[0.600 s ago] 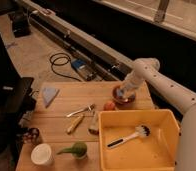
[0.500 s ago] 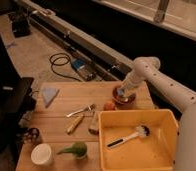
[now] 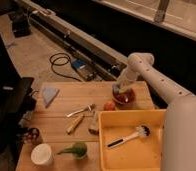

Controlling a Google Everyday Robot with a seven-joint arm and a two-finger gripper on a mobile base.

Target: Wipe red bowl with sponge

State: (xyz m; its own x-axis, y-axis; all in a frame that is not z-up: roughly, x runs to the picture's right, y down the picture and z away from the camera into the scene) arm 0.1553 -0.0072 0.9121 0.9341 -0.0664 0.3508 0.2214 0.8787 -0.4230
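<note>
The red bowl (image 3: 125,98) stands on the wooden table (image 3: 66,125) near its far right edge. My white arm comes in from the right and bends down over it. My gripper (image 3: 119,89) is inside the bowl at its left rim, and a bluish thing, seemingly the sponge (image 3: 116,88), sits at its tip. The bowl's inside is only partly hidden by the gripper.
A yellow bin (image 3: 133,140) with a dish brush (image 3: 128,136) sits front right. A small orange fruit (image 3: 109,105) lies beside the bowl. Utensils (image 3: 80,116), a blue cloth (image 3: 49,94), a white cup (image 3: 41,154) and a green object (image 3: 76,149) lie to the left.
The gripper stays in the bowl with only a slight shift; nothing else has moved.
</note>
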